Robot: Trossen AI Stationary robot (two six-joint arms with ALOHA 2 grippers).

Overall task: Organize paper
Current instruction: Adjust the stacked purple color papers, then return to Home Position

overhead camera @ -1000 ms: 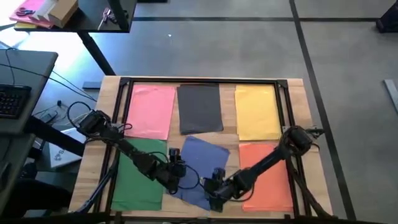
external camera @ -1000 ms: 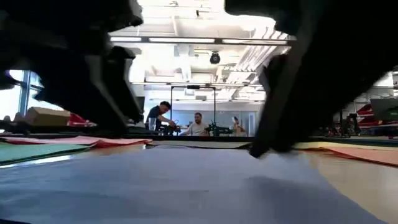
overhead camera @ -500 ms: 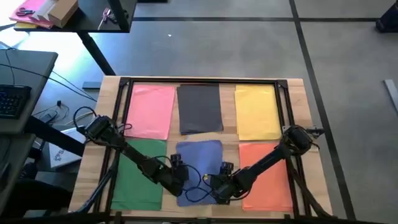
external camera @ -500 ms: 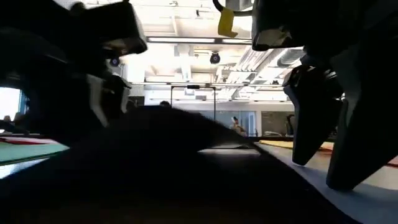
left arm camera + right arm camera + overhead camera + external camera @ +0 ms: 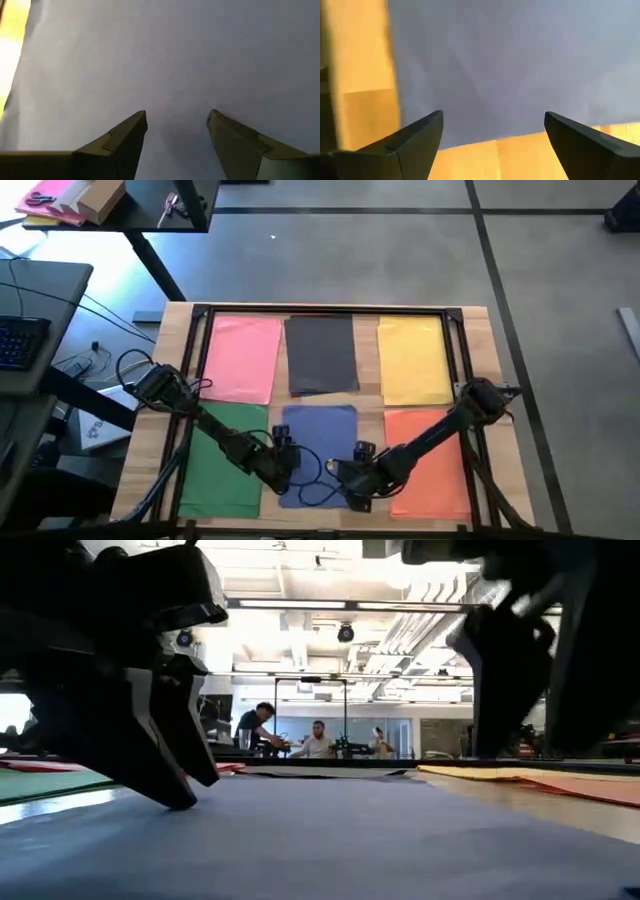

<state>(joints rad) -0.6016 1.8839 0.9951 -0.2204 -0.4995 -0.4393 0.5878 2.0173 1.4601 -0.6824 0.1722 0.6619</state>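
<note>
High view: Six sheets of paper lie flat on the wooden desk (image 5: 480,325) in two rows. The far row holds the pink sheet (image 5: 243,357), the dark grey sheet (image 5: 321,354) and the yellow sheet (image 5: 414,359). The near row holds the green sheet (image 5: 215,465), the blue sheet (image 5: 318,435) and the orange sheet (image 5: 430,460). The left tool (image 5: 280,462) sits over the blue sheet's left edge, next to the green sheet. The right tool (image 5: 352,483) sits over the blue sheet's near right corner, next to the orange sheet. Both arms reach inward from the desk's sides.

Low view: The blue sheet (image 5: 300,840) lies flat across the foreground. One dark tool stands on it at the picture's left and another hangs at the right (its tips are raised above the paper). People sit in the room behind the desk.

Left wrist view: The left tool (image 5: 177,125) is open, its fingers (image 5: 125,135) spread apart with nothing between them. The blue sheet (image 5: 175,55) fills the area directly beneath.

Right wrist view: The right tool (image 5: 492,127) is open wide, its fingers (image 5: 417,137) empty. Below it lies the blue sheet (image 5: 520,65), with its edge and the bare wooden desk (image 5: 365,110) beside the fingers.
</note>
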